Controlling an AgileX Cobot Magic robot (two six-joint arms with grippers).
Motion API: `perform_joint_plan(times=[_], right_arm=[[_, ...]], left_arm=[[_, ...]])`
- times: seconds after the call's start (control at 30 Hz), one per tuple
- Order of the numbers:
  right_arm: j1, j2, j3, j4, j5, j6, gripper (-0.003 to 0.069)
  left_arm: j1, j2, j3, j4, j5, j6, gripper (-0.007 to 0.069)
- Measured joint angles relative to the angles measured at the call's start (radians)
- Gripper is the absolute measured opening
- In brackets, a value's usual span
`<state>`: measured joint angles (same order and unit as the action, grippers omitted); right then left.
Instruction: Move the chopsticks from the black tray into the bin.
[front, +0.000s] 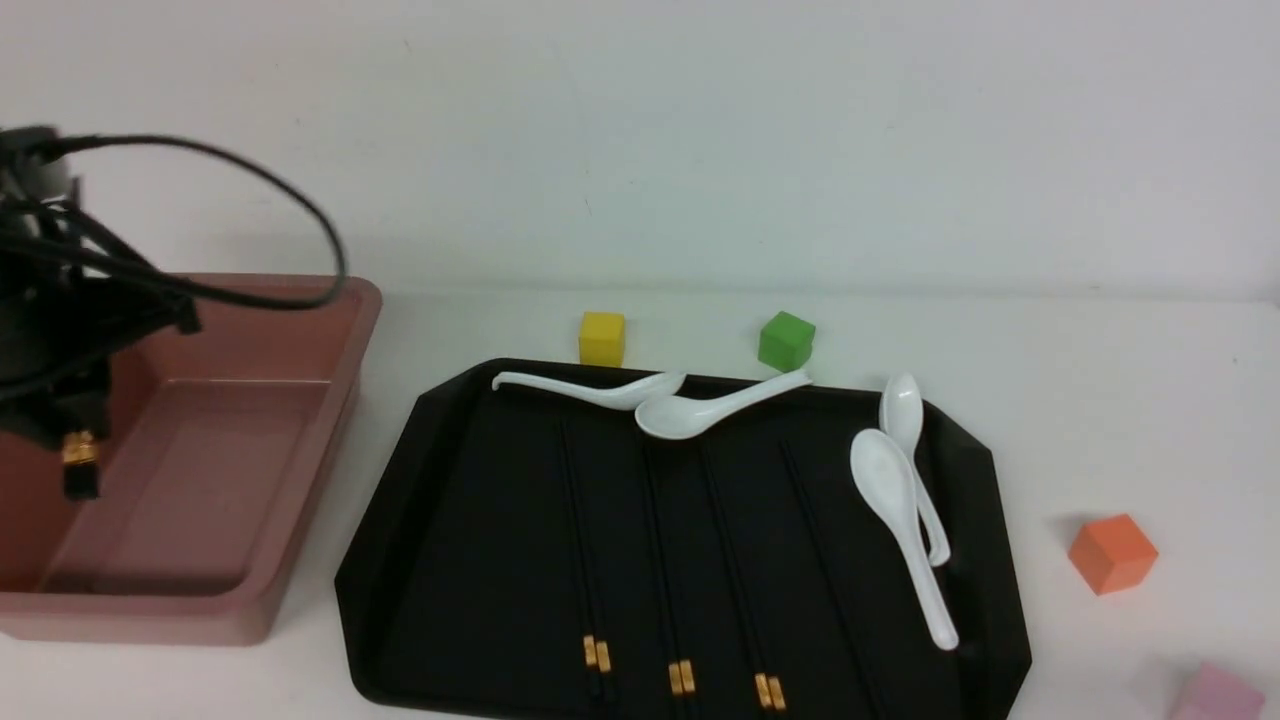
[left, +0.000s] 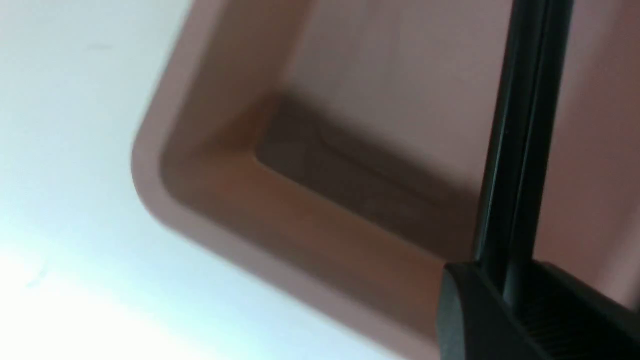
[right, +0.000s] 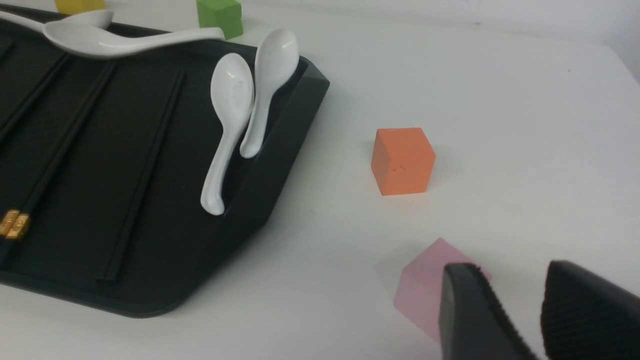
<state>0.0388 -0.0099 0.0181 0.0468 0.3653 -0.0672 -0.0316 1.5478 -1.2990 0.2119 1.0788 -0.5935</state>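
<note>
The left hand (front: 68, 425) clenches a pair of thin black gold-banded chopsticks (front: 80, 470) over the deep pink-brown plastic bin (front: 345, 400). Best to lower them near its floor before letting go, so they cannot bounce out. The right hand (right: 515, 310) is spread and empty.

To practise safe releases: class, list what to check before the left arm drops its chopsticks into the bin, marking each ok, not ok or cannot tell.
1. Held chopsticks clamped between the left gripper's fingers: ok.
2. Held chopsticks above the bin's inside, not its rim: ok.
3. Gap between their lower tips and the bin floor: cannot tell.
4. Right gripper away from the bin, open near the pink cube: ok.
5. Black tray emptied of chopsticks: not ok, remaining pairs lie there.
</note>
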Motion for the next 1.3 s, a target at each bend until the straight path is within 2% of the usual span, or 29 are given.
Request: perform_joint_plan(times=[0.27, 0.57, 1.07, 1.3], right_arm=[[0.0, 0.0, 0.0, 0.0, 0.0, 0.0, 0.024], [0.0, 0.0, 0.0, 0.001, 0.0, 0.0, 0.024], [0.0, 0.0, 0.0, 0.0, 0.0, 0.0, 0.024], [0.0, 0.0, 0.0, 0.0, 0.0, 0.0, 0.024]], left_arm=[[0.032, 0.179, 0.002, -0.035, -0.112, 0.0, 0.0122], [0.032, 0.267, 0.002, -0.046, -0.128, -0.032, 0.0122], [0.032, 0.208, -0.013, -0.075, -0.073, -0.027, 0.0209], [0.032, 0.034, -0.014, -0.088, 0.016, 0.073, 0.0211]])
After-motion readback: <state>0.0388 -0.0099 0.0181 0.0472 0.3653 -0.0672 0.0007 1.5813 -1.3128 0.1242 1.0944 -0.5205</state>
